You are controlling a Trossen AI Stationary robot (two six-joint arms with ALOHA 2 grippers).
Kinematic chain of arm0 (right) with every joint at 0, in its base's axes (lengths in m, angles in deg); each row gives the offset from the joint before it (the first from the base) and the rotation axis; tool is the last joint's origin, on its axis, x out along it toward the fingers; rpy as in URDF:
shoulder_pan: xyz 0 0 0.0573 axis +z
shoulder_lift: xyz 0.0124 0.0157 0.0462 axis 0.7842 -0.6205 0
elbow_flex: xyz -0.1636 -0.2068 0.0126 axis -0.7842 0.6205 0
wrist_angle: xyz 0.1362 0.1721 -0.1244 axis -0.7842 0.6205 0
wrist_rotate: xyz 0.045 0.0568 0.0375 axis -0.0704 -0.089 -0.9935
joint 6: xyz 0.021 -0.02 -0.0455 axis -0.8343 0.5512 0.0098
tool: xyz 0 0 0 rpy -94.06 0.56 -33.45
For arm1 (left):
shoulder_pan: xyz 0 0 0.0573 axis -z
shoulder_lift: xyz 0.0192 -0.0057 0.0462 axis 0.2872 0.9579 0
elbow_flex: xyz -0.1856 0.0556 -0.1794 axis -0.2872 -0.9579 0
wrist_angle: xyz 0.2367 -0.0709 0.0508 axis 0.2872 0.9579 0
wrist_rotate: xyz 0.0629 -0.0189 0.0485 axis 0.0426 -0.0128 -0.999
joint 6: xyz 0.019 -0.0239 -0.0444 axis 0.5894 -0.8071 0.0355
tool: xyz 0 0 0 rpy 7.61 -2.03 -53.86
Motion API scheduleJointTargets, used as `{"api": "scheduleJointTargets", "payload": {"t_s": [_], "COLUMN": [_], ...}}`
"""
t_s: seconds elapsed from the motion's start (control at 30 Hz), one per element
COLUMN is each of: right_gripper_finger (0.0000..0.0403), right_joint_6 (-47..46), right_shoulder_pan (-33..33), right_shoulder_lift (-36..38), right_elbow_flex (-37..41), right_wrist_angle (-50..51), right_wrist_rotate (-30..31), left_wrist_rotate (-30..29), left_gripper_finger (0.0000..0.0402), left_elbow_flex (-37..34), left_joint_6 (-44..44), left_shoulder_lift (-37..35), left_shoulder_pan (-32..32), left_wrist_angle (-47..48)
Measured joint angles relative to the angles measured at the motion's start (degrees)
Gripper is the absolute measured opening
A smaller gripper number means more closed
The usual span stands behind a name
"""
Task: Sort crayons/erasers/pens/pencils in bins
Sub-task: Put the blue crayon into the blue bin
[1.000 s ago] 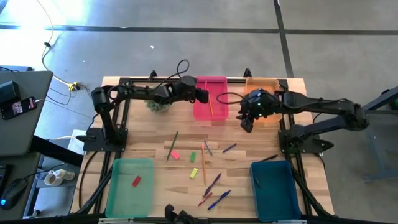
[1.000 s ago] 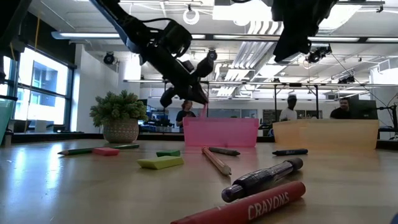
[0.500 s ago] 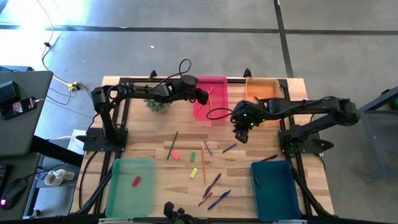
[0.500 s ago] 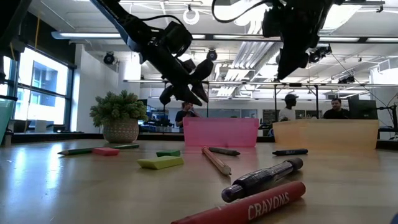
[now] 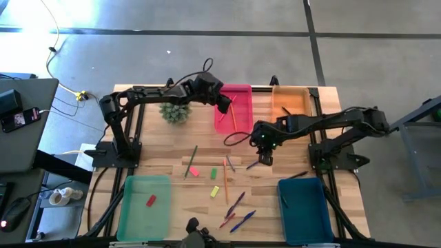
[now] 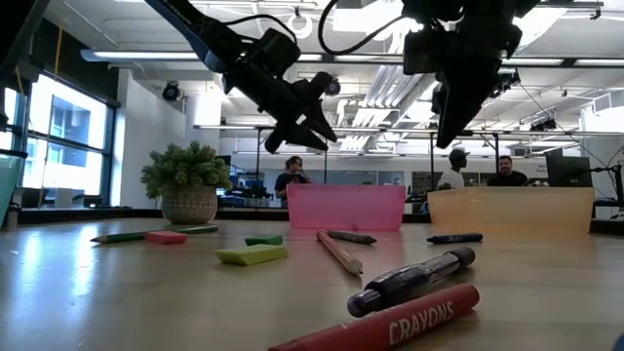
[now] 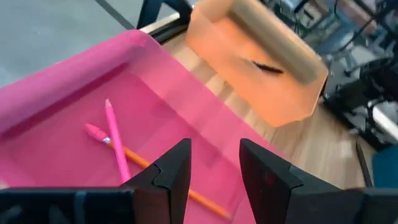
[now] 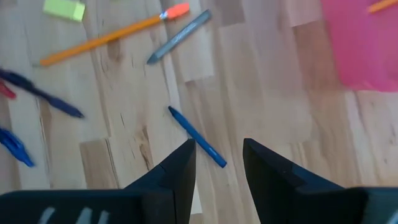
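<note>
Now we judge the blue crayon (image 8: 197,137) to be light, stiff and slick, likely to roll if nudged, so we would pinch it across its middle. It lies alone on the table (image 5: 275,182), just in front of the pink bin (image 5: 233,108). Our right gripper (image 8: 217,163) hovers right over it, fingers apart and empty. Our left gripper (image 7: 214,168) hangs above the pink bin, fingers also apart, over the pencils (image 7: 117,149) lying inside. Nearby an orange pencil (image 8: 112,35) and a grey crayon (image 8: 179,36) wait.
</note>
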Motion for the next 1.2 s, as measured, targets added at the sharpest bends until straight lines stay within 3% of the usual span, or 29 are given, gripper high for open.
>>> {"api": "scheduleJointTargets", "payload": {"t_s": [0.63,1.2], "right_gripper_finger": [0.0126,0.0122], "right_joint_6": [12.9,16.6], "right_shoulder_pan": [5.5,5.6], "right_shoulder_lift": [-14.7,-22.1], "right_elbow_flex": [0.0,-0.3], "right_wrist_angle": [-3.9,-5.2], "right_wrist_rotate": [0.7,1.8], "left_wrist_rotate": [1.8,0.5], "left_gripper_finger": [0.0122,0.0122], "left_elbow_flex": [16.8,18.4], "left_joint_6": [18.1,21.3], "left_shoulder_lift": [0.0,-0.8], "left_shoulder_pan": [-6.7,-8.7], "left_wrist_angle": [41.0,46.2]}}
